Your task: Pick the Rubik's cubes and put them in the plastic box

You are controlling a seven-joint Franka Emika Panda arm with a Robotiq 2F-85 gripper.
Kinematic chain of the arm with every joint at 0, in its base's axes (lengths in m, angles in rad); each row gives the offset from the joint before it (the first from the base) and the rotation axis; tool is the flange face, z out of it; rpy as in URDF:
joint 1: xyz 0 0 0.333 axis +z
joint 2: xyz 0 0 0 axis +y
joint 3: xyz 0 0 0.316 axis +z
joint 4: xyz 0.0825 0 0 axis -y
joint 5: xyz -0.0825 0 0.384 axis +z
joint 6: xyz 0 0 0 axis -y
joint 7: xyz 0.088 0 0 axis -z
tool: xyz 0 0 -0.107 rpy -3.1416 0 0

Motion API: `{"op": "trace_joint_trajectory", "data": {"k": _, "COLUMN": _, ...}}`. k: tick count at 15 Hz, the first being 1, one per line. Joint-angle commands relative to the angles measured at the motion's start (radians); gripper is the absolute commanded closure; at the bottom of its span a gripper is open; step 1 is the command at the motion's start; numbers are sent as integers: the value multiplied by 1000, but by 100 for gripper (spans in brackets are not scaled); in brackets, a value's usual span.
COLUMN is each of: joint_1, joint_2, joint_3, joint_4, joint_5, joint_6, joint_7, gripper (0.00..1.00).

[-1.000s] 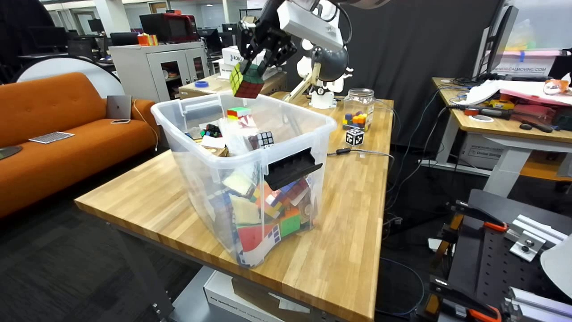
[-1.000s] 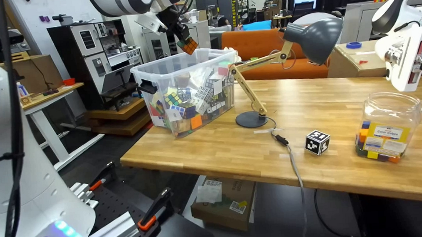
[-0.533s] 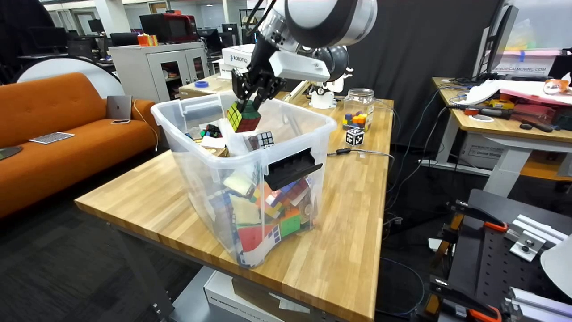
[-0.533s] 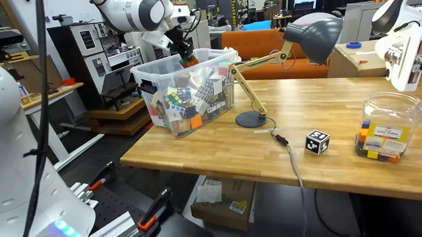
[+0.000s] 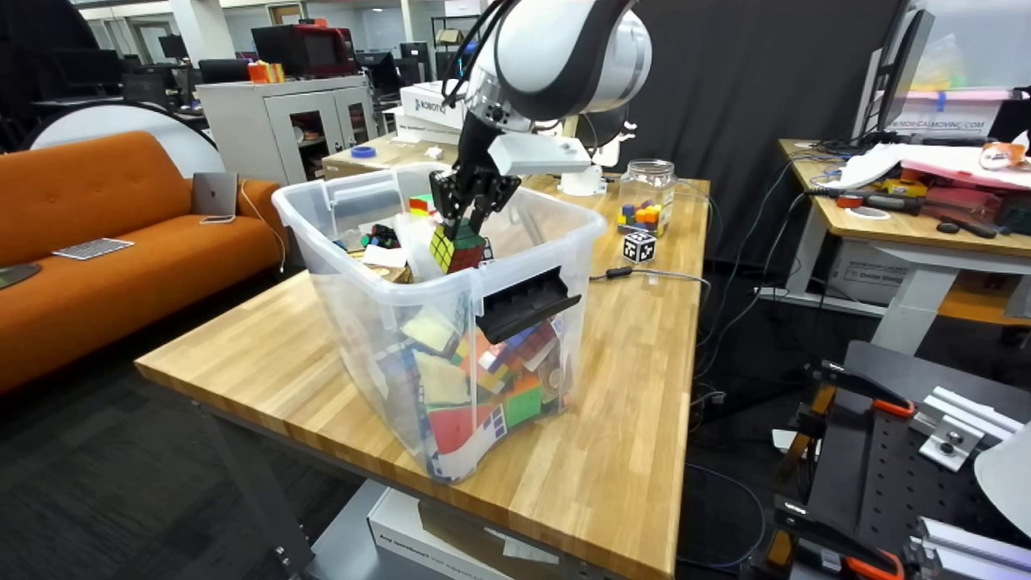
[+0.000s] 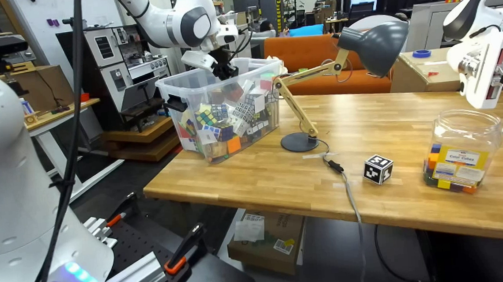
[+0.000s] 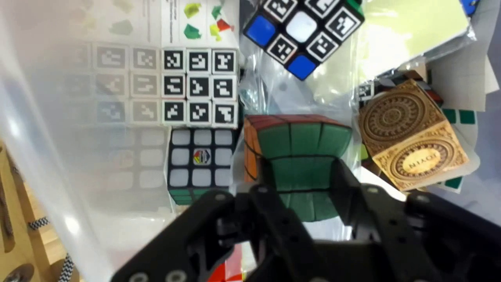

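My gripper [image 5: 467, 221] is shut on a soft-looking Rubik's cube [image 5: 457, 248] with green, yellow and red faces. In the wrist view the fingers [image 7: 303, 172] press its sides, and its green face [image 7: 297, 141] bulges. It is inside the clear plastic box [image 5: 354, 330], below the rim; in an exterior view the gripper [image 6: 227, 75] dips over the box rim [image 6: 185, 87]. Several other cubes lie in the box, including a white-faced cube [image 7: 201, 156] and a blue-and-marker cube [image 7: 303, 33]. A black-and-white cube [image 6: 378, 169] stands on the table. Whether the held cube touches things beneath is unclear.
A desk lamp [image 6: 373, 46] with a wooden arm stands beside the box. Its cable crosses the table. A clear jar of coloured blocks [image 6: 460, 157] and another white arm [image 6: 491, 62] are farther along. A brown patterned cube [image 7: 413, 133] and plastic bags lie in the box.
My gripper has carried the cube from above the box rim down into the box, staying shut on it. The box and the table objects have not moved.
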Motion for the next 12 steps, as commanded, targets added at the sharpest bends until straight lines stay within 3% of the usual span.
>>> {"op": "trace_joint_trajectory", "data": {"k": 1, "joint_1": -8, "joint_2": 41, "joint_3": -2, "joint_4": 44, "joint_5": 1, "joint_6": -113, "joint_7": -25, "gripper": 86}}
{"op": "trace_joint_trajectory", "data": {"k": 7, "joint_1": -5, "joint_2": 115, "joint_3": -7, "joint_4": 109, "joint_5": -1, "joint_6": -222, "joint_7": -20, "gripper": 86}}
{"op": "trace_joint_trajectory", "data": {"k": 8, "joint_1": -4, "joint_2": 122, "joint_3": -12, "joint_4": 120, "joint_5": -5, "joint_6": -234, "joint_7": -16, "gripper": 75}}
{"op": "trace_joint_trajectory", "data": {"k": 9, "joint_1": -2, "joint_2": 127, "joint_3": -15, "joint_4": 131, "joint_5": -7, "joint_6": -245, "joint_7": -11, "gripper": 36}}
{"op": "trace_joint_trajectory", "data": {"k": 10, "joint_1": -1, "joint_2": 132, "joint_3": -18, "joint_4": 139, "joint_5": -9, "joint_6": -254, "joint_7": -7, "gripper": 35}}
{"op": "trace_joint_trajectory", "data": {"k": 12, "joint_1": -1, "joint_2": 133, "joint_3": -20, "joint_4": 148, "joint_5": -8, "joint_6": -266, "joint_7": -6, "gripper": 24}}
